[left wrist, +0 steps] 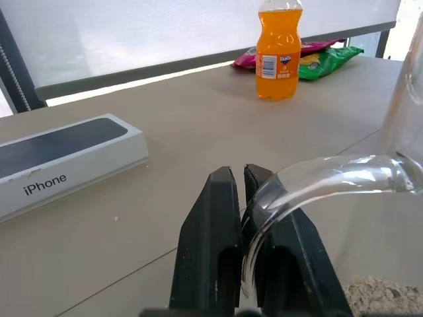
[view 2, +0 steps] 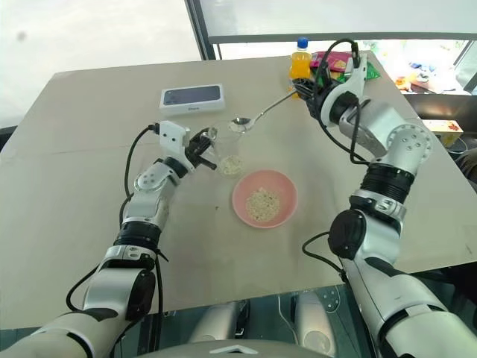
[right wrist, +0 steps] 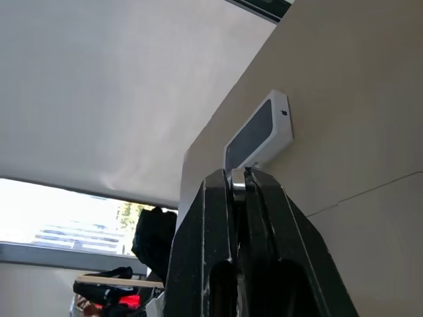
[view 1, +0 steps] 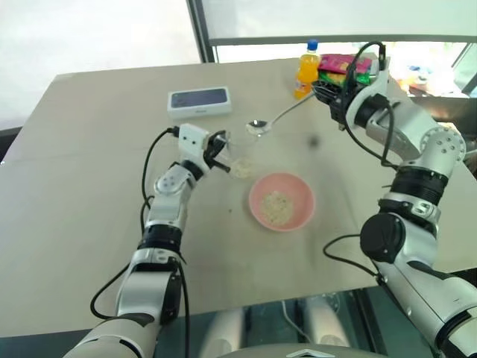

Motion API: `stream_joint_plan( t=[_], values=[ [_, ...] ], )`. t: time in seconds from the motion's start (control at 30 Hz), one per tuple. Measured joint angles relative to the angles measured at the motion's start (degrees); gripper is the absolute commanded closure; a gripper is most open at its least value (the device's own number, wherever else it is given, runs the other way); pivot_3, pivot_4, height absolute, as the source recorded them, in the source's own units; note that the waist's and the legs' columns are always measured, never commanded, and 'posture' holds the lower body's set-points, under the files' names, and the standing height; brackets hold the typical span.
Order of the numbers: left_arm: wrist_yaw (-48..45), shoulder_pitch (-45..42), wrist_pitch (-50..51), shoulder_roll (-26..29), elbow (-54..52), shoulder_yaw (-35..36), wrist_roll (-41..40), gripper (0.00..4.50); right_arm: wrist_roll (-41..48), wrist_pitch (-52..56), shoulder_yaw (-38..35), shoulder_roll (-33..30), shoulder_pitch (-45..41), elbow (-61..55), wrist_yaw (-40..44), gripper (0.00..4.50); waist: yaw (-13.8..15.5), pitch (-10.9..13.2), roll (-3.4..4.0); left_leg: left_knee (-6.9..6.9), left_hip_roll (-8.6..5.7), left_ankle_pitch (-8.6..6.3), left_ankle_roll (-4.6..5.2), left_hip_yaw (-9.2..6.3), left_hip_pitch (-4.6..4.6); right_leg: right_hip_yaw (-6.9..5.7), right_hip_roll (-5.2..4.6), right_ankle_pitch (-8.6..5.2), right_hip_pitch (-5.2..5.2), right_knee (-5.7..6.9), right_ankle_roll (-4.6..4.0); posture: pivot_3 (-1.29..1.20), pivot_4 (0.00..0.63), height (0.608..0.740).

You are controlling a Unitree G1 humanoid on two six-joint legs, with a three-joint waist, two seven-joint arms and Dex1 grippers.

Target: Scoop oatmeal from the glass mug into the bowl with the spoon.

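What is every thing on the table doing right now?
glass mug: upright, a little oatmeal left, handle pinched by left gripper.
spoon: held up by right gripper, over the mug.
bowl: upright, some oatmeal inside.
orange bottle: standing, capped.
phone box: flat, closed.

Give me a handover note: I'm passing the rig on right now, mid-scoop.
Left gripper: jaws shut on the glass mug handle, mug on the table.
Right gripper: jaws shut on the spoon handle, its head raised above the mug.
Bowl: near the mug, toward the robot's right, with oatmeal in it.
Done: some oatmeal is in the bowl.
Left: some oatmeal is still in the mug; keep scooping. Spoon load cannot be told.
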Motion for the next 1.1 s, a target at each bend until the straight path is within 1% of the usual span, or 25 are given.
stream_joint_plan(
  t=[0.2, 0.37, 0.5, 0.57, 0.7, 0.73, 0.77, 0.97, 1.0, 1.07, 1.1],
  values=[
    [-0.3, 0.3, -0.9, 0.2, 0.7, 0.1, 0.0, 4.46, 10.3, 2.8, 1.7, -2.8, 3.9, -3.3, -3.9, 4.5, -0.1, 0.0, 0.04, 0.0, 0.02, -0.01, 0.03, 0.01, 0.07, 0.0, 0.02, 0.0, 0.06, 0.01, 0.0, 0.0, 0.15, 0.74],
    [-0.6, -0.3, -1.3, 0.3, 1.9, 0.2, 0.0, 4.46, 19.0, 3.4, 5.7, -6.9, 8.2, -5.9, -6.7, 4.5, -0.2, -0.1, 0.07, 0.0, 0.03, -0.01, 0.04, 0.02, 0.09, 0.01, 0.03, 0.0, 0.07, 0.01, 0.0, 0.0, 0.15, 0.74],
    [-0.7, -0.8, -1.8, 0.4, 3.0, 0.2, 0.0, 4.46, 21.5, 3.8, 10.8, -11.5, 11.6, -10.2, -5.7, 4.5, -0.2, -0.1, 0.1, 0.0, 0.03, -0.01, 0.05, 0.02, 0.1, 0.01, 0.03, 0.0, 0.09, 0.0, 0.01, 0.0, 0.15, 0.74],
    [-0.8, -1.1, -2.0, 0.3, 3.6, 0.2, 0.0, 4.46, 21.2, 4.7, 13.9, -14.3, 13.0, -12.5, -3.4, 4.5, -0.2, -0.1, 0.11, 0.0, 0.03, -0.01, 0.06, 0.02, 0.11, 0.01, 0.04, -0.01, 0.1, 0.0, 0.01, 0.0, 0.15, 0.74],
    [-0.9, -1.6, -2.2, 0.4, 4.5, 0.2, 0.0, 4.46, 17.0, 5.7, 20.4, -19.2, 14.2, -17.3, 3.7, 4.5, -0.1, -0.2, 0.12, 0.01, 0.04, -0.01, 0.06, 0.01, 0.13, 0.0, 0.05, -0.01, 0.12, 0.0, 0.02, 0.0, 0.15, 0.74],
    [-1.0, -1.7, -2.4, 0.3, 4.7, 0.2, 0.0, 4.46, 14.0, 5.7, 23.3, -21.2, 14.4, -19.6, 7.5, 4.5, -0.1, -0.2, 0.12, 0.01, 0.04, -0.01, 0.06, 0.01, 0.13, 0.0, 0.05, -0.01, 0.13, -0.01, 0.02, 0.0, 0.15, 0.74],
    [-1.0, -1.7, -2.4, 0.3, 4.7, 0.2, 0.0, 4.46, 13.4, 5.7, 23.9, -21.6, 14.4, -20.1, 8.2, 4.5, -0.1, -0.2, 0.11, 0.01, 0.04, -0.01, 0.06, -0.01, 0.13, -0.02, 0.05, -0.01, 0.15, -0.02, 0.02, 0.0, 0.15, 0.74],
    [-1.2, -1.6, -2.5, 0.3, 4.8, 0.1, 0.0, 4.46, -4.6, 1.4, 38.4, -30.9, 14.6, -31.0, 28.4, 4.5, -0.1, -0.2, 0.09, 0.02, 0.04, -0.02, 0.06, -0.15, 0.14, -0.15, 0.05, -0.02, 0.22, -0.12, 0.03, 0.0, 0.15, 0.74],
    [-1.2, -1.6, -2.5, 0.3, 4.8, 0.1, 0.0, 4.46, -5.7, 0.9, 39.4, -31.3, 14.6, -31.5, 29.7, 4.5, -0.1, -0.2, 0.09, 0.02, 0.03, -0.02, 0.06, -0.15, 0.14, -0.15, 0.05, -0.02, 0.22, -0.12, 0.03, 0.0, 0.15, 0.74],
    [-1.2, -1.6, -2.6, 0.2, 4.8, 0.1, 0.0, 4.46, -11.3, -2.4, 43.4, -33.5, 14.6, -33.5, 36.2, 4.5, 0.0, -0.2, 0.09, 0.02, 0.03, -0.02, 0.06, -0.19, 0.14, -0.2, 0.04, -0.02, 0.24, -0.14, 0.03, 0.0, 0.15, 0.74],
    [-1.2, -1.6, -2.6, 0.2, 4.8, 0.1, 0.0, 4.46, -12.9, -3.4, 44.4, -34.2, 14.5, -34.1, 38.1, 4.5, 0.0, -0.2, 0.09, 0.02, 0.03, -0.02, 0.06, -0.2, 0.14, -0.21, 0.04, -0.02, 0.25, -0.17, 0.03, 0.0, 0.15, 0.74]
  ],
)
